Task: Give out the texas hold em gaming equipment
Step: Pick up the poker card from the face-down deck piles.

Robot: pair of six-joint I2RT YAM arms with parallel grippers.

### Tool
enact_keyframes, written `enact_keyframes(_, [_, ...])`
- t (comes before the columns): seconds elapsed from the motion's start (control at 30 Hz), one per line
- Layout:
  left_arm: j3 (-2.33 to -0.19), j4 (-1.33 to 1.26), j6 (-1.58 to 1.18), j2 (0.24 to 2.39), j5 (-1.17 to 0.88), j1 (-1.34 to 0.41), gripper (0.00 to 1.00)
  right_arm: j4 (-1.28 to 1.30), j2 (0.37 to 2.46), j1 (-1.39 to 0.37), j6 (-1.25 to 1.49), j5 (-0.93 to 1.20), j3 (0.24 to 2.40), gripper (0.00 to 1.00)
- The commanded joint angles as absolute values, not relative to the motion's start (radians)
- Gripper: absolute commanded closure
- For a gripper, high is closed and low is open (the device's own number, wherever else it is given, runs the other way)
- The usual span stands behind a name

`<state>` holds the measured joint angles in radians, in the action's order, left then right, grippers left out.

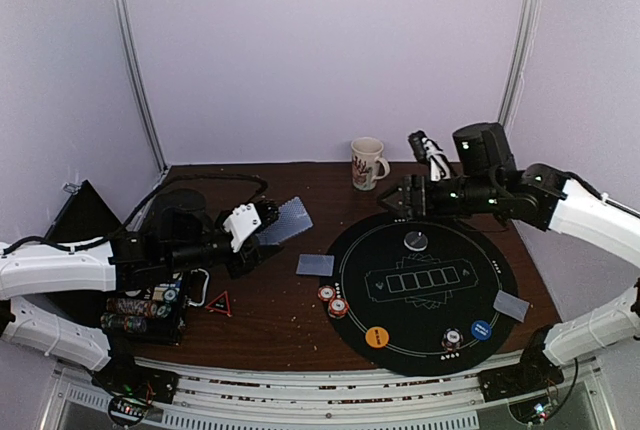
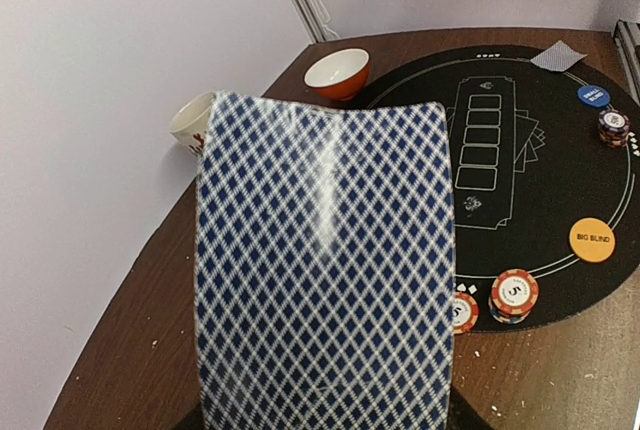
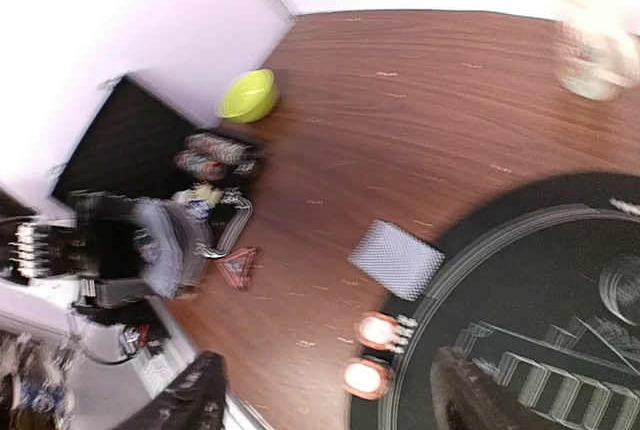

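Our left gripper (image 1: pixel 265 236) held the deck of playing cards. We judged a low, flat release just ahead of its fingers best.

The top camera sits above and behind my bases, looking down over the whole worktop (image 1: pixel 280 325). My left wrist camera faces the right edge, so near the deck (image 2: pixel 325 270) I hold that it fills the middle. My right wrist camera, blurred, looks toward the far left corner — all three share the left rim of the black mat (image 1: pixel 352 250) and the chip stacks (image 1: pixel 332 300) there.
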<state>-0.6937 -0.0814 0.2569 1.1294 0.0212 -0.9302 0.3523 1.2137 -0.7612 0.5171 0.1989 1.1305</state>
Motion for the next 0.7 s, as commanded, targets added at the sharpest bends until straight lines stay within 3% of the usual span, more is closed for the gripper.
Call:
enact_keyframes(0.0, [-0.688, -0.153, 0.279, 1.132, 0.01, -0.928, 0.52, 0.175, 1.415, -0.853, 0.447, 0.31, 1.3, 0.14])
enact_keyframes(0.03, [-0.687, -0.151, 0.282, 1.134, 0.014, -0.928, 0.52, 0.19, 1.465, -0.871, 0.43, 0.322, 1.347, 0.03])
enact_keyframes(0.07, [-0.688, -0.149, 0.284, 1.136, 0.019, -0.928, 0.52, 0.202, 1.508, -0.89, 0.401, 0.334, 1.396, 0.0])
enact_keyframes(0.33, [-0.687, -0.149, 0.286, 1.131, 0.025, -0.928, 0.52, 0.318, 1.683, -0.958, 0.307, 0.22, 1.581, 0.03])
enact_keyframes(0.53, [-0.687, -0.151, 0.286, 1.134, 0.027, -0.929, 0.52, 0.381, 1.722, -0.968, 0.254, 0.227, 1.611, 0.19])
enact_keyframes(0.67, [-0.687, -0.152, 0.287, 1.135, 0.028, -0.928, 0.52, 0.416, 1.741, -0.97, 0.233, 0.236, 1.626, 0.4])
